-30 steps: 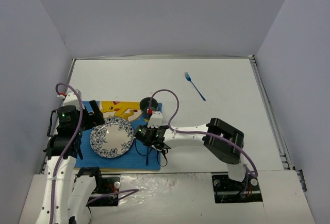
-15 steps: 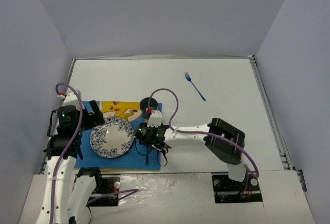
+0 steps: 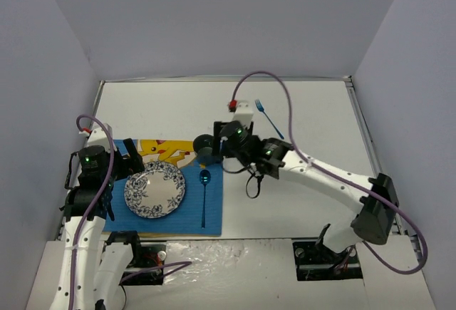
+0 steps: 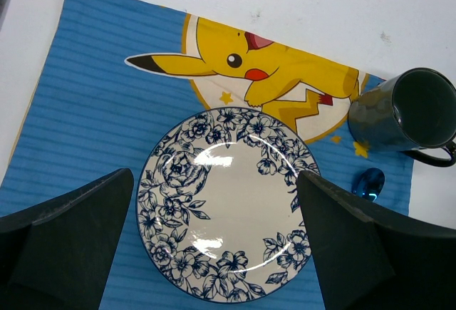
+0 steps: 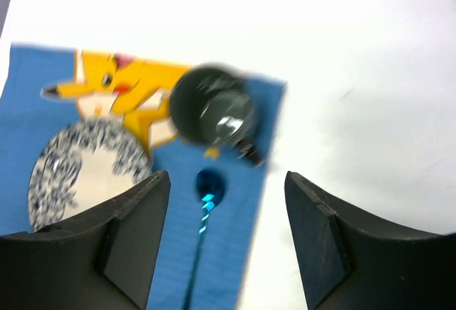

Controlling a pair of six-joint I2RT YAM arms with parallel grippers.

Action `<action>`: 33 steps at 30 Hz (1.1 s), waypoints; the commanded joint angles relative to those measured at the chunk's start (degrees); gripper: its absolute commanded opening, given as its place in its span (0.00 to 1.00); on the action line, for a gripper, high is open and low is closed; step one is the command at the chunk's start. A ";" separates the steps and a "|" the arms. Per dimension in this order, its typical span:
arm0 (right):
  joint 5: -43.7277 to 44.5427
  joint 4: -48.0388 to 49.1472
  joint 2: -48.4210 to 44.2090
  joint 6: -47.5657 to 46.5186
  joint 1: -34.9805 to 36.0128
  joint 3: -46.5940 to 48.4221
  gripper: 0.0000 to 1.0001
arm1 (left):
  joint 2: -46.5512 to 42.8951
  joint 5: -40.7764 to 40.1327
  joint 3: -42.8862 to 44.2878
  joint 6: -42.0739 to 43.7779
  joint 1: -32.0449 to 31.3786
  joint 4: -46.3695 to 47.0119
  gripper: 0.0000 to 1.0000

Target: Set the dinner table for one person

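Observation:
The white dinner table carries a blue placemat with a yellow cartoon figure. A blue floral plate lies on the mat, and a dark mug stands at the mat's far right corner. Right of the plate, a blue spoon lies on the mat with its bowl toward the mug. A blue fork lies on the bare table at the back. My right gripper hovers open and empty above the spoon and mug. My left gripper hangs open over the plate.
The table's metal rim and grey walls close in the back and sides. The right arm's purple cable loops above the fork. The right wrist view is blurred.
My right gripper has opened and let go of the spoon, which now lies on the mat. It has risen and swung back toward the mug. The left arm has stayed still.

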 commanded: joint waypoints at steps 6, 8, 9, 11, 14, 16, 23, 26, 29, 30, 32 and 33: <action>-15.30 2.16 -1.78 -26.80 -31.53 3.38 0.62 | 0.25 0.19 1.10 0.17 -0.13 2.70 0.97; -18.34 3.48 1.21 -30.72 -35.50 3.59 0.61 | 0.41 0.35 1.15 0.22 -0.13 2.70 0.97; -19.95 4.03 2.90 -32.42 -37.26 3.87 0.60 | 0.41 0.37 1.15 0.21 -0.13 2.69 0.97; -22.84 4.97 6.98 -35.22 -40.12 5.37 0.59 | 0.41 0.30 1.09 0.14 -0.16 2.59 0.97; -26.47 6.18 13.47 -39.91 -42.32 8.72 0.58 | 0.44 0.21 0.99 0.22 -0.22 2.55 0.97; -27.64 6.20 17.68 -42.10 -42.50 10.63 0.56 | 0.61 0.21 0.99 0.14 -0.21 2.62 0.97; -31.57 6.26 28.62 -48.03 -43.30 18.88 0.54 | 1.21 0.29 1.23 0.30 -0.14 2.55 0.97; -33.02 6.18 34.21 -49.57 -43.45 23.30 0.52 | 1.35 0.21 1.15 0.29 -0.22 2.70 0.97; -33.44 6.13 37.75 -50.29 -43.54 26.31 0.51 | 1.70 0.21 1.18 0.31 -0.16 2.76 0.97; -33.56 6.13 38.83 -50.35 -43.54 27.21 0.51 | 1.81 0.24 1.15 0.28 -0.13 2.76 0.97; -33.92 6.13 40.59 -50.51 -43.59 28.64 0.50 | 2.04 0.25 1.20 0.27 -0.13 2.75 0.97; -34.10 6.09 41.30 -50.63 -43.64 29.18 0.50 | 2.09 0.22 1.24 0.32 -0.13 2.79 0.97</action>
